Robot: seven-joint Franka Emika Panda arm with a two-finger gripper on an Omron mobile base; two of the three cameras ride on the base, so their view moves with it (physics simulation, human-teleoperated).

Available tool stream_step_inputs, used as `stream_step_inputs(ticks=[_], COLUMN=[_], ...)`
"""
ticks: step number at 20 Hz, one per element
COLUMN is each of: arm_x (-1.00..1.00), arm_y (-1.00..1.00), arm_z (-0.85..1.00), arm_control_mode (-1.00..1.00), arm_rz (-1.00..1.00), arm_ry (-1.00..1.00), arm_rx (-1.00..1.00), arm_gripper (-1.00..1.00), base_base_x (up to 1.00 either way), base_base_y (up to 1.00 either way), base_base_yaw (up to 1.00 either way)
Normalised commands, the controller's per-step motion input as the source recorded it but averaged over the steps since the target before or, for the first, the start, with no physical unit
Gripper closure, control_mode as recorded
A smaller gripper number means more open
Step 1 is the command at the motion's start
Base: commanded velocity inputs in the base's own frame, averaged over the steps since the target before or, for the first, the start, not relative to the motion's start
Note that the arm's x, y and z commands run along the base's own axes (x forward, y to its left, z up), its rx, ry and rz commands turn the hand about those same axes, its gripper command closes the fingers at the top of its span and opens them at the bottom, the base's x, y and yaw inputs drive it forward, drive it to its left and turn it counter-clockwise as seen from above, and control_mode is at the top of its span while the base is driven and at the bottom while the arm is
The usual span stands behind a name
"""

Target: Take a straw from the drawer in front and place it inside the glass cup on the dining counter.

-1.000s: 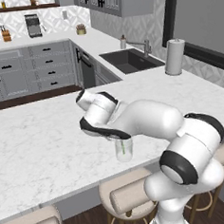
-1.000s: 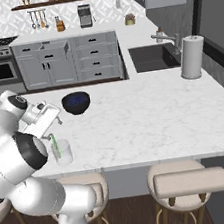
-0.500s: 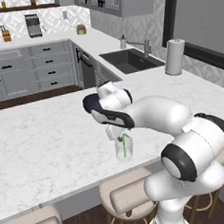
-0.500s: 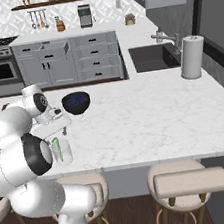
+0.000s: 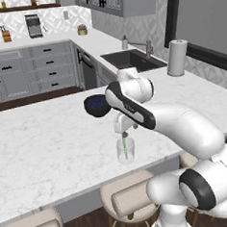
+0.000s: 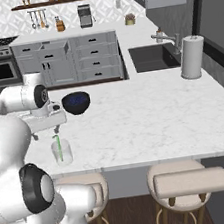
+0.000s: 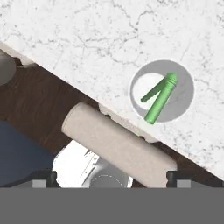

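The arm has lifted since a moment ago, carrying the gripper [image 5: 125, 132] up off the glass cup [image 5: 125, 150] on the dining counter [image 5: 50, 144]. The cup stands near the counter's stool-side edge, in front of the dark bowl [image 6: 76, 102]. The straw [image 7: 161, 99] leans inside the cup. The gripper hangs just above, jaws spread wide, holding nothing.

Arm bent forward from the base, elbow raised, forearm reaching toward 11 o'clock in the left base view. Hand [image 5: 123, 132] pointed straight down, empty, jaws spread wide; dark fingertips [image 7: 45, 177] stood far apart in the hand view.
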Motion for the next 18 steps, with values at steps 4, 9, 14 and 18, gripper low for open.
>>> stream_step_inputs(ticks=[4,9,14,18], arm_x=[-1.0,-1.0,-1.0,-1.0], arm_y=[0.0,-0.08,-0.2,-0.23], arm_z=[0.47,0.33,0.47,0.5], arm_control_mode=[-1.0,-1.0,-1.0,-1.0], arm_rz=[-0.09,-0.1,-0.12,-0.1], arm_ry=[-0.12,-0.1,-0.08,0.0], arm_rx=[0.14,0.01,-0.01,-0.03], arm_gripper=[-1.0,-1.0,-1.0,-1.0], base_base_x=[0.0,0.0,0.0,0.0], base_base_y=[0.0,0.0,0.0,0.0], base_base_yaw=[0.0,0.0,0.0,0.0])
